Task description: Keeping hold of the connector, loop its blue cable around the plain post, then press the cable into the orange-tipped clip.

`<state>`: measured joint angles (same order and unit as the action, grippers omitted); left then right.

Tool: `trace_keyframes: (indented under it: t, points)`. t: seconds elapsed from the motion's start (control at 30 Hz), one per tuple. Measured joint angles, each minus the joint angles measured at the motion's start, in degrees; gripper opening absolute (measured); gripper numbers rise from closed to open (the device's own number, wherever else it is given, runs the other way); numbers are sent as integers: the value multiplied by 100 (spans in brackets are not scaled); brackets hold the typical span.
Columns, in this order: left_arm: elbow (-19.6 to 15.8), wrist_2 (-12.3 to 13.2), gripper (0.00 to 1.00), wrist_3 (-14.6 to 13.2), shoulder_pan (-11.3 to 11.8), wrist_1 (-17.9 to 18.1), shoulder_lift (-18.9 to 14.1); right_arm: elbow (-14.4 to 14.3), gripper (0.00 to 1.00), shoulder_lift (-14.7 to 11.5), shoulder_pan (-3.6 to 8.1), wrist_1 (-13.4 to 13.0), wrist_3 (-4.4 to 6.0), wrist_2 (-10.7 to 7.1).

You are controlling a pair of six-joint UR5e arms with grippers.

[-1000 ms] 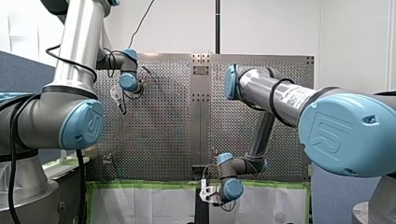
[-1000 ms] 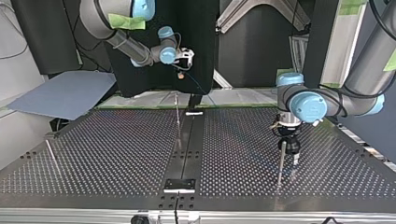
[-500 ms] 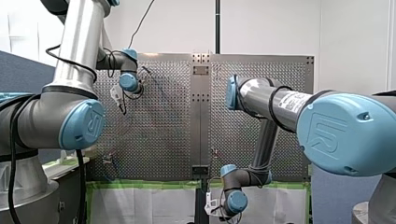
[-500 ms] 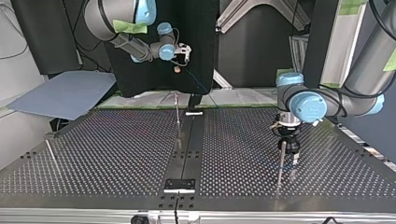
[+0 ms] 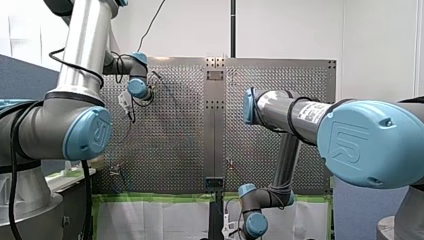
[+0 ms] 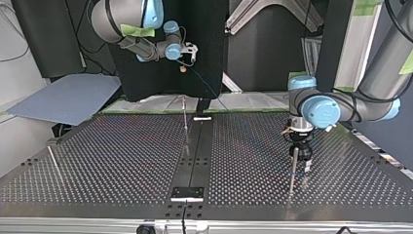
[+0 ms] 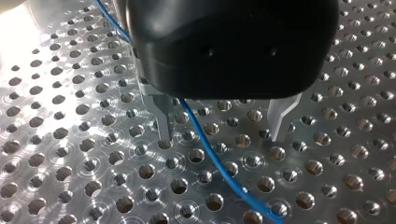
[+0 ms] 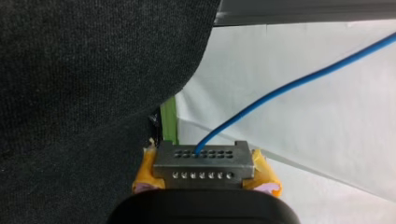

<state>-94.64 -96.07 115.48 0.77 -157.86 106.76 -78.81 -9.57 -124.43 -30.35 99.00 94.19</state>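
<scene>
In the right wrist view my right gripper (image 8: 204, 179) is shut on a grey metal connector (image 8: 204, 162), which sits between its yellow pads (image 8: 145, 171). A blue cable (image 8: 289, 86) leaves the connector's face and runs away from the gripper. In the top view this gripper (image 6: 183, 68) hangs behind the table's far edge. My left gripper (image 7: 222, 130) stands open just over the perforated table (image 7: 70, 140), with the blue cable (image 7: 210, 154) passing loosely between its metal fingers (image 7: 163, 123). In the top view it (image 6: 302, 158) sits beside a plain upright post (image 6: 293, 168).
A thin post (image 6: 185, 122) stands at the table's middle near the far edge, and another (image 6: 53, 163) leans at the top view's left. A dark centre strip (image 6: 195, 156) splits the plate. A black cloth (image 8: 84, 84) hangs close beside the connector.
My right arm has carried the connector lower and toward the top view's left, further back from the table. My left arm has stayed where it was.
</scene>
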Motion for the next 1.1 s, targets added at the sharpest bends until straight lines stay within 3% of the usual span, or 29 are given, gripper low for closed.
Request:
trace_keyframes:
  t: [0.2, 0.5, 0.77, 1.1]
  points:
    - [0, 2, 100, 0, -3, 0, -1, 0, 0, 7, 1, -33, 12, 27]
    - [0, 5, 100, 0, -2, 8, 2, -122, 0, -30, 1, -100, -122, 442]
    - [0, 1, 100, 0, -2, 17, 1, -543, 0, -402, 1, -531, -139, 506]
    - [0, 9, 100, 5, 1, 18, 0, -1107, 0, -965, 1, -1095, -74, 612]
